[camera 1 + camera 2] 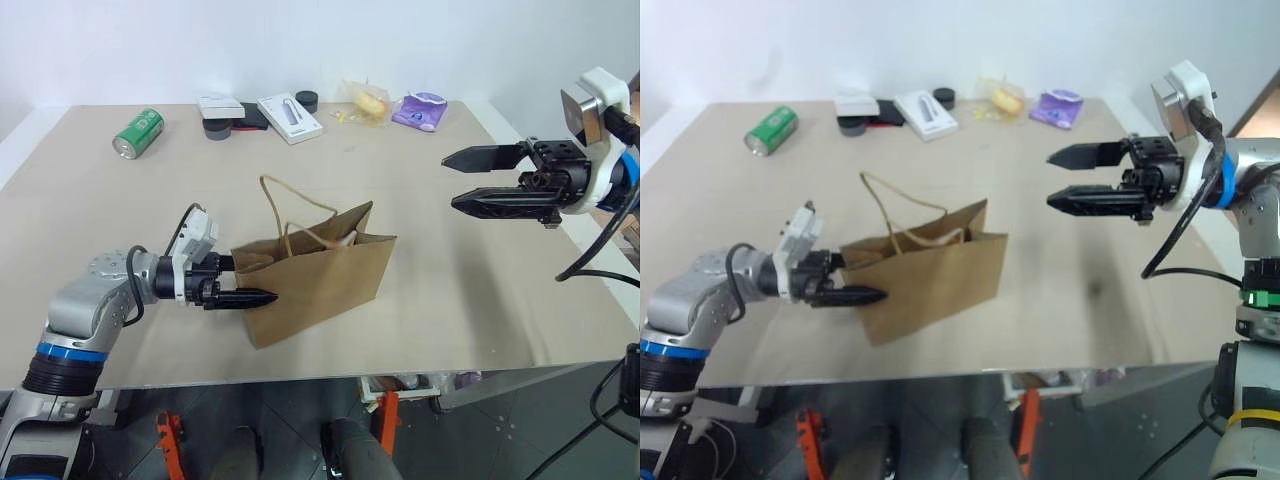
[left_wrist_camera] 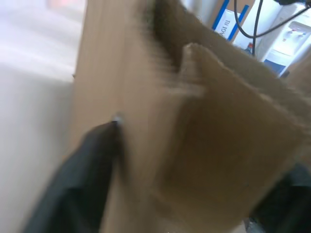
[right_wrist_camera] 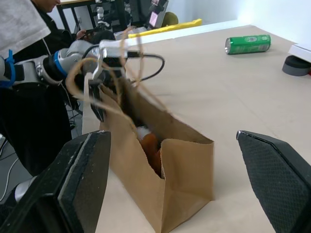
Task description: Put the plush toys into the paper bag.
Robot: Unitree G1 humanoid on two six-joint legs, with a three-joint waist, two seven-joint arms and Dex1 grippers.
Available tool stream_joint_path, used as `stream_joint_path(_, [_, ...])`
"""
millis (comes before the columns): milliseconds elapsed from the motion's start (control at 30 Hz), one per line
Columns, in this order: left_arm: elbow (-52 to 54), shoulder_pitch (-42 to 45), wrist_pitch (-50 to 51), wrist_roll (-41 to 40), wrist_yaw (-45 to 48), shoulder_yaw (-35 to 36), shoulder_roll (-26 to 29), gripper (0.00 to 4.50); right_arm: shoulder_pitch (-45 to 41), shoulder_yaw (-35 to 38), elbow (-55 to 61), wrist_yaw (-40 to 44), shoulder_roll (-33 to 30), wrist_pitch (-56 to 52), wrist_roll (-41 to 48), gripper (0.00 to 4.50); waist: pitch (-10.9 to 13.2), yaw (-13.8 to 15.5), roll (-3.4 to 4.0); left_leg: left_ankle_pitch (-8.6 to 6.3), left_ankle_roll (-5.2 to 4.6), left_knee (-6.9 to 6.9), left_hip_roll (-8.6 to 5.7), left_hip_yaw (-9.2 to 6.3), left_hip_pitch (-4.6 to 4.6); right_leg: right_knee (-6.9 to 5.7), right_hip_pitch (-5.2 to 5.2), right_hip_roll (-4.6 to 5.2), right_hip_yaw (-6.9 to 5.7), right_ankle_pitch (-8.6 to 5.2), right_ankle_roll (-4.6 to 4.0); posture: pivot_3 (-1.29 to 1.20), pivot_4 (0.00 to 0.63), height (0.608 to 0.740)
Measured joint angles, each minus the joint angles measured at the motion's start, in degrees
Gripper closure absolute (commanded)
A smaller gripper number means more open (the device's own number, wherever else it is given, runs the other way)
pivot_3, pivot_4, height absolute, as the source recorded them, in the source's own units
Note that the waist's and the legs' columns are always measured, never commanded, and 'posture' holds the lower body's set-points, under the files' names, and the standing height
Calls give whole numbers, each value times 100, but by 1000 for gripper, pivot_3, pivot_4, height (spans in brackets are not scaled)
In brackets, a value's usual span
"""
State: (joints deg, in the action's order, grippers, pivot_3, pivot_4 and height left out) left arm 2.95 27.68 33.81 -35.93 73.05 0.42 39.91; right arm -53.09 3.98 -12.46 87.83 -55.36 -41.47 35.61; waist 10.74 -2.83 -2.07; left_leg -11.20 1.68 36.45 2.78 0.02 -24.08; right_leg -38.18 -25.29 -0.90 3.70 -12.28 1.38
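Observation:
The brown paper bag [image 1: 318, 275] stands upright in the middle of the table, its mouth open and its two loop handles up. In the right wrist view a brown plush toy [image 3: 151, 148] lies inside the bag, with a bit of white plush [image 3: 142, 132] just behind it. My left gripper [image 1: 252, 280] is at the bag's left end and stands open. One finger [image 2: 87, 170] is on the outside of the paper wall and the other is across the wall. My right gripper [image 1: 450, 181] hovers open and empty over the table to the bag's right, pointing toward it.
Along the table's far edge lie a green can [image 1: 138, 132], black round items [image 1: 216, 128], a white box [image 1: 289, 117], a yellow item in clear wrapper [image 1: 368, 100] and a purple packet [image 1: 420, 110]. A person [image 3: 29, 29] sits beyond the table's left side.

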Motion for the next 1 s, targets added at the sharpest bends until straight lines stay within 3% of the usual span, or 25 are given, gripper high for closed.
stream_joint_path(233, [550, -144, 405, -386, -276, 404, 217, 82, 58, -35, 49, -25, 30, -1, -1, 0, 1, 6, 0, 0, 0, 0, 1, -1, -1, 0, -1, 0, -1, 0, 1, 0, 150, 740])
stream_joint_path(433, [1026, -201, 1307, -1370, -1011, 1794, 800, 82, 274, -32, 90, -264, 21, -61, -61, 0, 1, 6, 0, 0, 0, 0, 3, -2, 0, -1, -2, -1, -4, 0, 0, 0, 150, 740])
stream_joint_path(500, [954, -203, 1377, -1387, -1190, 1965, 857, 82, 347, -32, 70, -377, 21, -44, -142, 0, 2, 7, 1, 0, 0, 2, -1, -1, -2, -1, -2, 3, -2, 0, 0, 0, 150, 740])
stream_joint_path(633, [-298, -408, 749, -491, -1525, 2351, 1493, 82, 559, -4, -417, -935, 55, 312, -573, 0, 2, -5, 1, 0, 0, 4, 0, 12, 2, -1, -4, 3, 5, 0, -4, 0, 150, 740])
stream_joint_path(833, [-1627, -452, -174, 285, -1288, 2343, 1793, 82, 541, -5, -1025, -1416, 128, 779, -1037, 0, 2, 7, 1, 0, 1, 0, 0, 16, -2, 0, -9, 9, 5, -5, -9, 0, 150, 740])
stream_joint_path(1000, [-1850, -426, -379, 434, -1089, 2273, 1809, 82, 534, -5, -1205, -1488, 144, 894, -1168, 0, 2, 8, 1, -1, 1, -1, -1, 18, -5, 0, -9, 12, 4, -6, -1, 0, 150, 740])
